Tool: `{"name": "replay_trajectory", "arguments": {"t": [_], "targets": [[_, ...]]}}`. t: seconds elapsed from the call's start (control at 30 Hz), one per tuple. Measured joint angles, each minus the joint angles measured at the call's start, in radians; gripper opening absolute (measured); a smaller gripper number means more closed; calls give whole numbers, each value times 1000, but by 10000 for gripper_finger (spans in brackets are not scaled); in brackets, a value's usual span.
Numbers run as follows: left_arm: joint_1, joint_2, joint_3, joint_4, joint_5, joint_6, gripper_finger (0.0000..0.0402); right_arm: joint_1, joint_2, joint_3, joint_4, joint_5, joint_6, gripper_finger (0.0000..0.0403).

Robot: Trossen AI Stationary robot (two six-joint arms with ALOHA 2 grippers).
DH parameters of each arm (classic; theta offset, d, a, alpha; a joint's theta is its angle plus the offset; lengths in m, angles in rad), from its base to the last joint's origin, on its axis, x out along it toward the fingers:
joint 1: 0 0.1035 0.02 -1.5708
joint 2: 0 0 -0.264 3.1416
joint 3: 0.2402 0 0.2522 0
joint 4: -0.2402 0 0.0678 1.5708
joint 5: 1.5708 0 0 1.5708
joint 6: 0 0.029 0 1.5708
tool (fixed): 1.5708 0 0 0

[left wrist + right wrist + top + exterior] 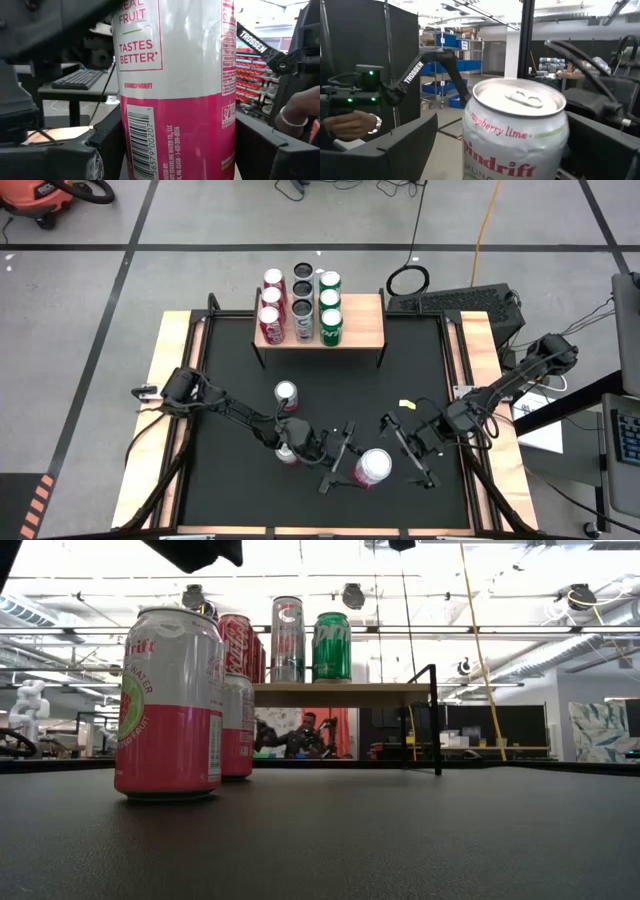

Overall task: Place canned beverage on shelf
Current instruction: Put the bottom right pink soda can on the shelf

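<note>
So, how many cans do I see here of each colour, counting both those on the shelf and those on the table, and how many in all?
Red cans, on the shelf: 3
Silver cans, on the shelf: 3
Green cans, on the shelf: 3
Pink-and-white cans, on or above the table: 3
Total: 12 cans

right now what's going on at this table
Both arms are at the front of the table around one pink-and-white can. The left gripper has its fingers on either side of that can, which is held up above the black mat. The right gripper is wide open just beside it, not holding anything. Two more cans wait on the mat. The shelf at the back already carries three rows of cans, with its right side bare.
</note>
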Motion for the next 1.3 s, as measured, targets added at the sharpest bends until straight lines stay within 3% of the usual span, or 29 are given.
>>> {"name": "replay_trajectory", "arguments": {"t": [0.43, 0.93, 1.13, 1.3], "targets": [[15, 0, 0, -12, 4, 16, 277, -53, 45, 0, 63, -22, 6, 383], [15, 0, 0, -22, -7, 17, 293, -58, 75, 0, 70, -51, 40, 266], [12, 0, 1, -22, -39, -27, 298, -58, 75, -1, 74, -38, 67, 275], [5, 0, 1, -27, -80, -30, 341, -58, 70, -1, 70, -25, 77, 278]]}}
